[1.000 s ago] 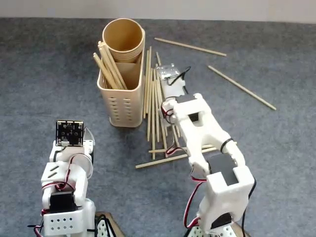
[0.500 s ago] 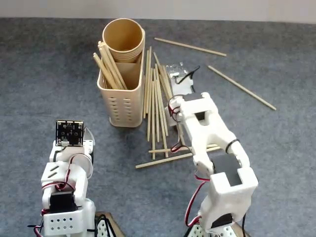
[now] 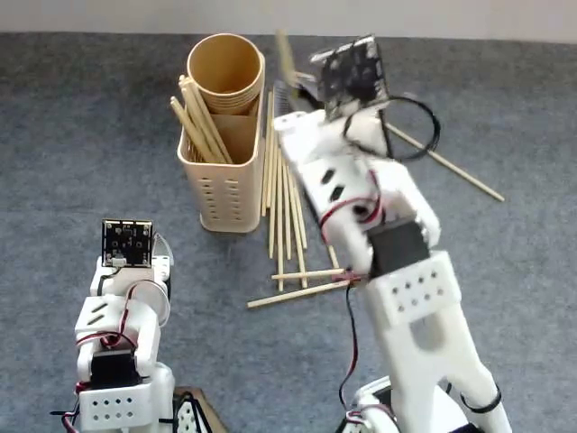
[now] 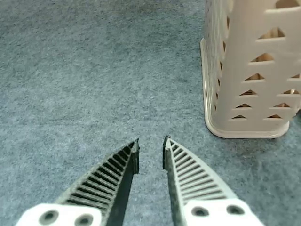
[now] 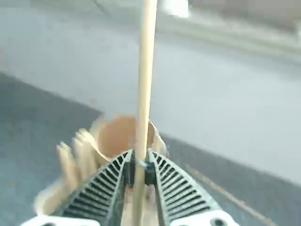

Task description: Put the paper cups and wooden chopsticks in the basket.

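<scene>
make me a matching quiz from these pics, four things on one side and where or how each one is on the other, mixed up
Column A
1. paper cups
2. left gripper
3. right gripper
4. loose chopsticks

Column B
a. lying on the carpet beside the basket
b. shut on one chopstick
c. stacked in one end of the basket
d. open, holding nothing

Pairs: 1-c, 2-d, 3-b, 4-a
</scene>
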`<act>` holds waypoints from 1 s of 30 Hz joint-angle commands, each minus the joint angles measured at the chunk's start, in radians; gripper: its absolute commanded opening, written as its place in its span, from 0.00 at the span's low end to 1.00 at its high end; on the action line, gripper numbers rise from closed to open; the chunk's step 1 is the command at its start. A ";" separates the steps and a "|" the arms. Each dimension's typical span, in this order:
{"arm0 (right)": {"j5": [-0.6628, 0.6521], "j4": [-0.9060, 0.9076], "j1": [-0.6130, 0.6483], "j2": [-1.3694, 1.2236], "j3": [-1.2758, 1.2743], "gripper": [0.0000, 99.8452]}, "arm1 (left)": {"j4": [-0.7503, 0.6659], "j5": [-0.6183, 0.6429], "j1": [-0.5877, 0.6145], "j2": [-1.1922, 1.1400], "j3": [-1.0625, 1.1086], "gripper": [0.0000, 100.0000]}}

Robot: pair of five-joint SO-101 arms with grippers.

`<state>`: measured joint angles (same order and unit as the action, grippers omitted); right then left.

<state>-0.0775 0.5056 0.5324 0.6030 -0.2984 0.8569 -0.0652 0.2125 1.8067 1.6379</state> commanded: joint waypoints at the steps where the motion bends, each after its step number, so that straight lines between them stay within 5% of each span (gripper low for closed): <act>1: 0.000 -0.153 0.102 0.022 0.019 0.00 | -0.017 -0.012 -0.012 0.005 -0.005 0.11; 8: 0.002 -0.464 0.188 -0.189 -0.051 0.01 | -0.018 -0.012 -0.012 0.005 -0.005 0.11; 15: 0.143 -0.492 0.137 -0.317 -0.059 0.01 | -0.018 -0.012 -0.012 0.005 -0.005 0.11; 21: 0.124 -0.421 0.119 -0.317 -0.059 0.16 | -0.017 -0.012 -0.012 0.005 -0.005 0.11; 26: 0.115 -0.355 0.113 -0.317 -0.050 0.17 | -0.017 -0.012 -0.012 0.005 -0.005 0.11; 30: -0.037 -0.088 0.082 -0.242 0.025 0.17 | -0.020 -0.012 -0.012 0.005 -0.005 0.11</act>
<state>-0.0284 0.2371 0.6490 0.2762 -0.3552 0.8569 -0.0652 0.2125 1.8067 1.6379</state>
